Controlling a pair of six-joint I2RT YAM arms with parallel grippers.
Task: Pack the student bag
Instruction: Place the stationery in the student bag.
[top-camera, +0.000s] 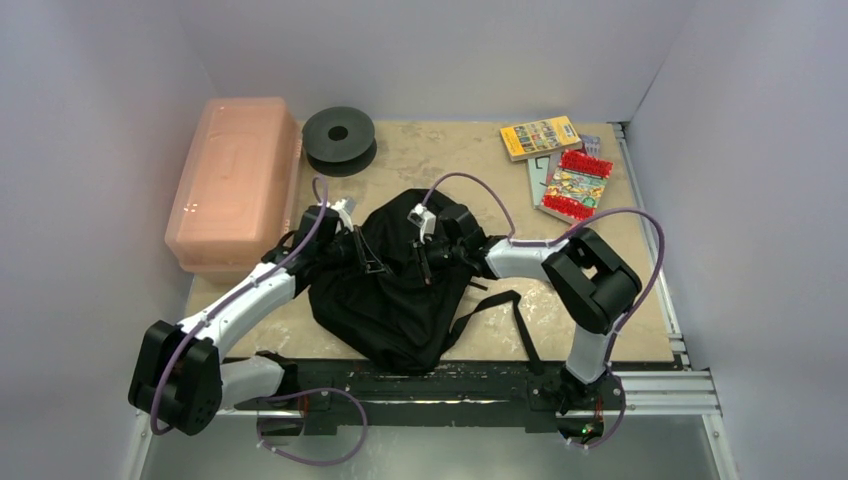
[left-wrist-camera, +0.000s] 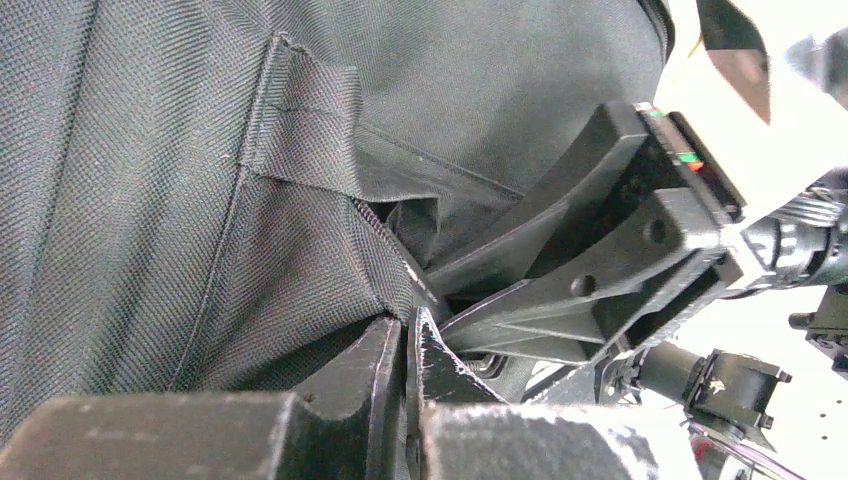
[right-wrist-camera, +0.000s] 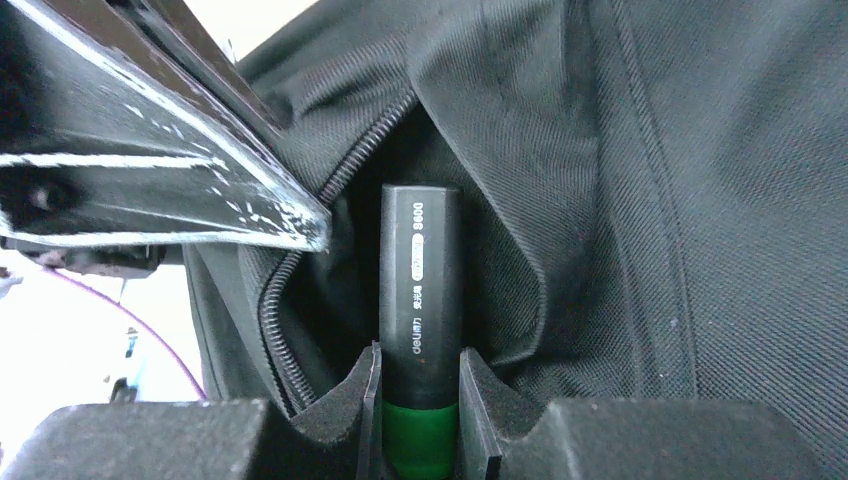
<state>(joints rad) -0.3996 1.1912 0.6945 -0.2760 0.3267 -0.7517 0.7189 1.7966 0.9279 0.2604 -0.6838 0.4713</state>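
- student bag (top-camera: 400, 300): soft black fabric, slumped mid table (top-camera: 480, 160), zip pocket gaping, straps trailing toward the near edge.
- left gripper (left-wrist-camera: 408, 335): jaws pressed together, pinching the bag's zip edge.
- right gripper (right-wrist-camera: 420, 375): clamped on marker (right-wrist-camera: 420, 260).
- marker: black barrel, green end, nose in the pocket mouth; white print, "deli" readable.
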